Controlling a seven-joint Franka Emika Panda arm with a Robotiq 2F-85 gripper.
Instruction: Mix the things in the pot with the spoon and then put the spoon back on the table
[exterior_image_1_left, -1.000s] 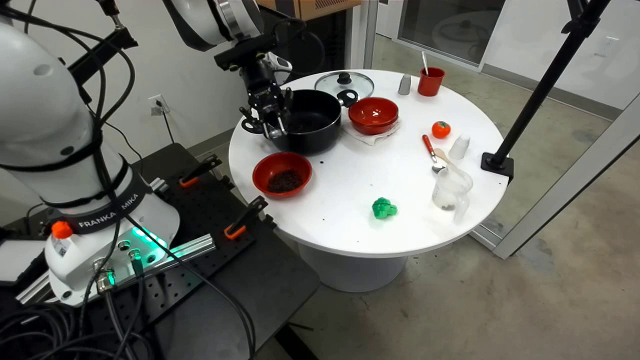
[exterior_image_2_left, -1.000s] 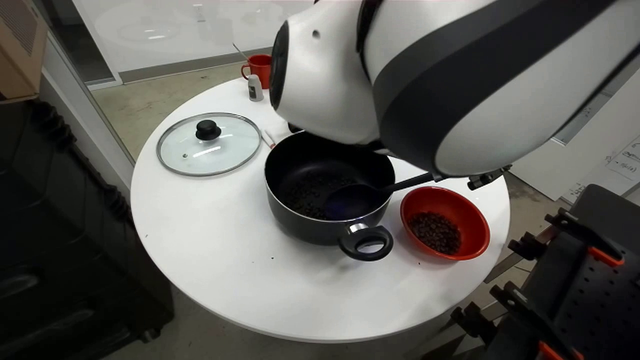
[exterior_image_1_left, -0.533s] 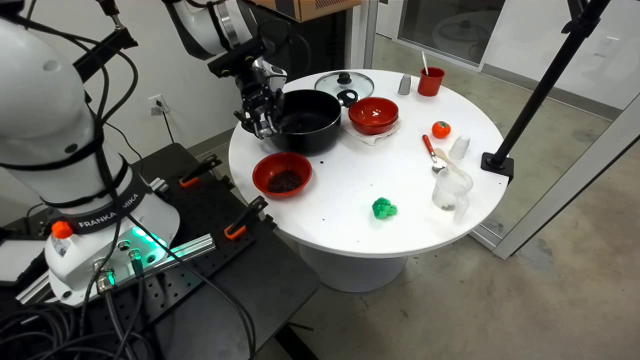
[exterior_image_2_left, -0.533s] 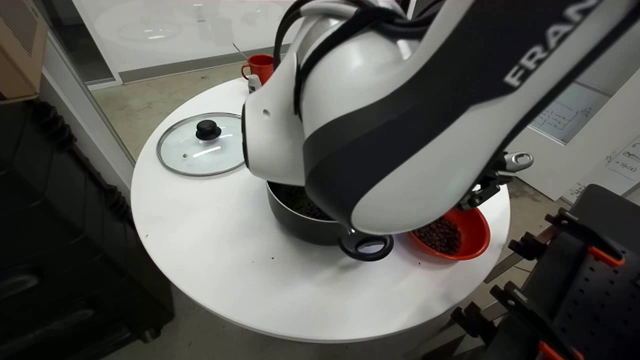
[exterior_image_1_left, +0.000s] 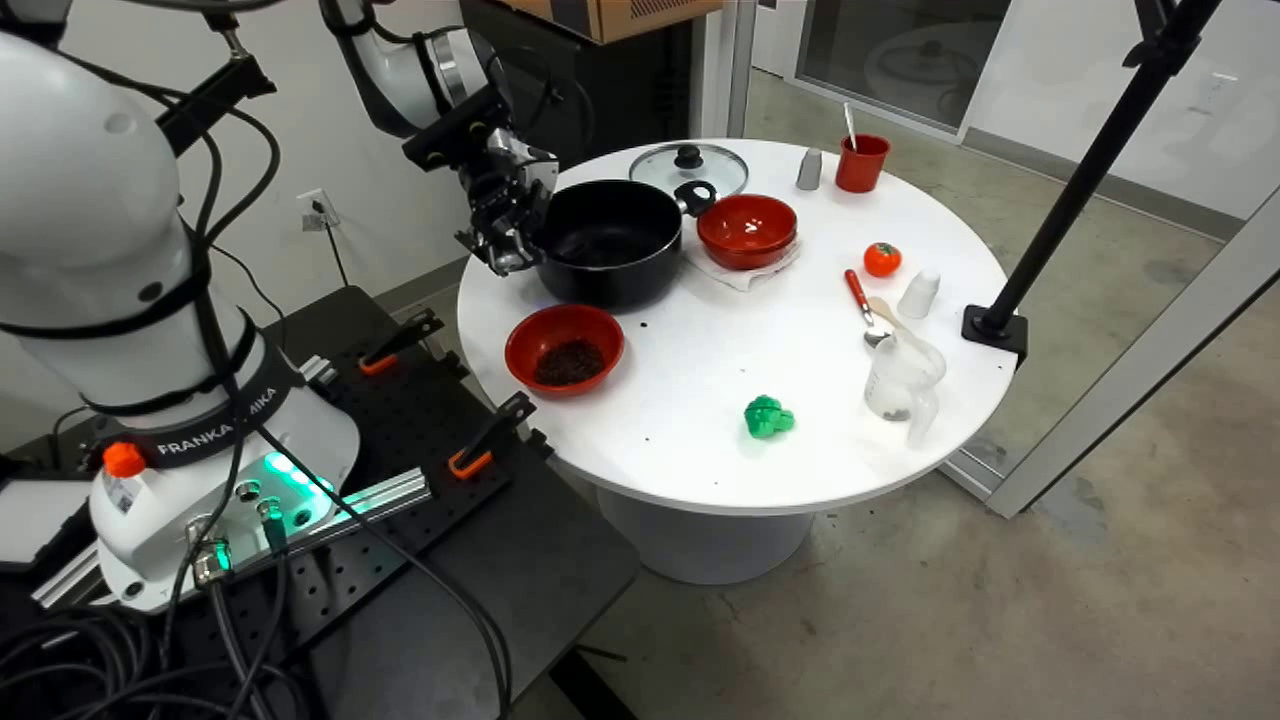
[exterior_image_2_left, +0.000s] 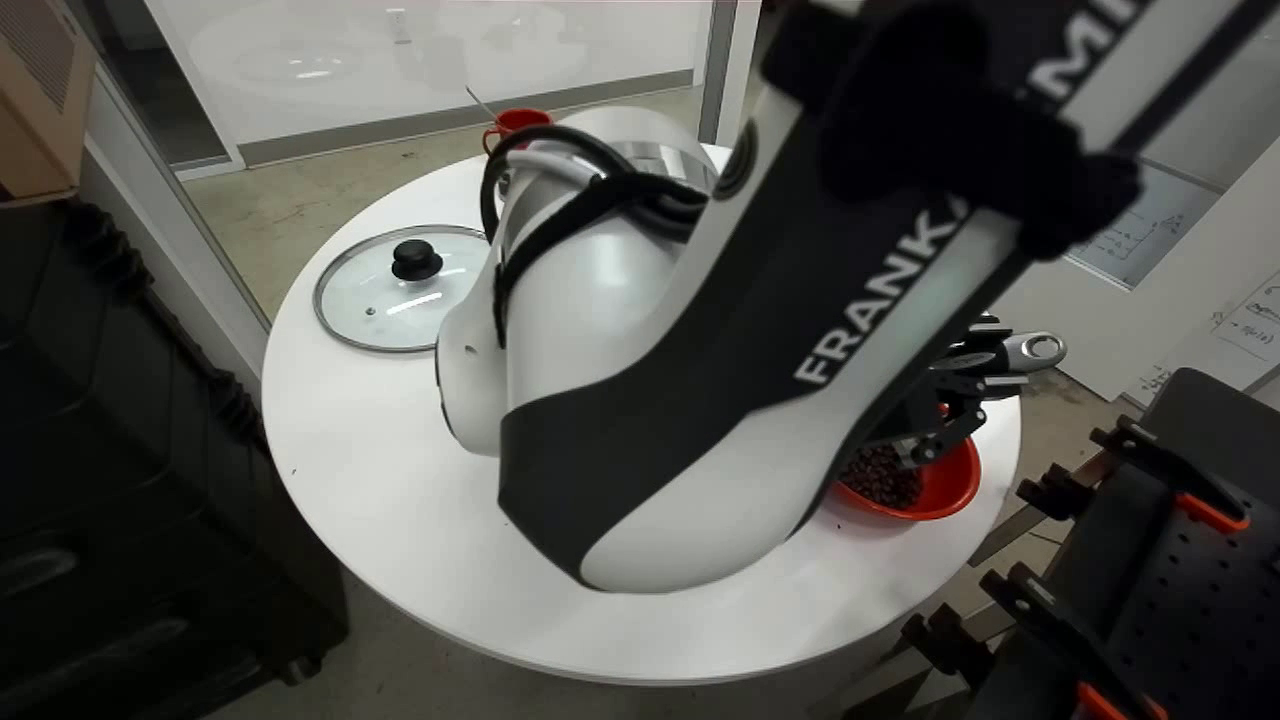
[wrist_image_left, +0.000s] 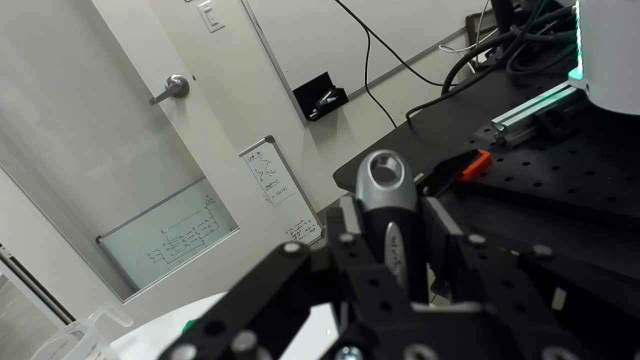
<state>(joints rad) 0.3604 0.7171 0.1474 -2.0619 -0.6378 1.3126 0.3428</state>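
Spoon (wrist_image_left: 392, 235), black with a silver handle end pierced by a hole, held in the robot's hand (wrist_image_left: 396, 215). The thick handle is gripped between the two fingers (wrist_image_left: 351, 216), and its silver end sticks out past them toward the top of the wrist view. The spoon's other end is hard to make out against the dark inside of the pot (exterior_image_1_left: 620, 285), a round black vessel standing upright just beside the hand in an exterior view. One loop handle (exterior_image_1_left: 697, 197) of the pot points away from the hand. In an exterior view the white and black arm (exterior_image_2_left: 650, 450) covers the pot, while the hand shows at the arm's edge, partly in front of a red bowl (exterior_image_2_left: 950, 485). This bowl, near the hand, holds small dark pieces (exterior_image_2_left: 880, 480) (beans, by the look of them). Across the pot from the hand, a glass lid (exterior_image_1_left: 690, 178) with a black knob (exterior_image_1_left: 688, 155) lies flat on the white worktop (exterior_image_1_left: 680, 430), and nested red bowls (exterior_image_1_left: 748, 225) sit on a white cloth (exterior_image_1_left: 740, 277). Farther from the hand stand a grey shaker (exterior_image_1_left: 809, 170) and a red mug (exterior_image_1_left: 862, 165) with a thin stem (exterior_image_1_left: 850, 120) leaning out of it. Well apart from the hand are a tomato (exterior_image_1_left: 882, 260), red-handled cutlery (exterior_image_1_left: 857, 290), a white shaker (exterior_image_1_left: 920, 293), a clear measuring jug (exterior_image_1_left: 890, 385) and a green broccoli-like piece (exterior_image_1_left: 768, 415).
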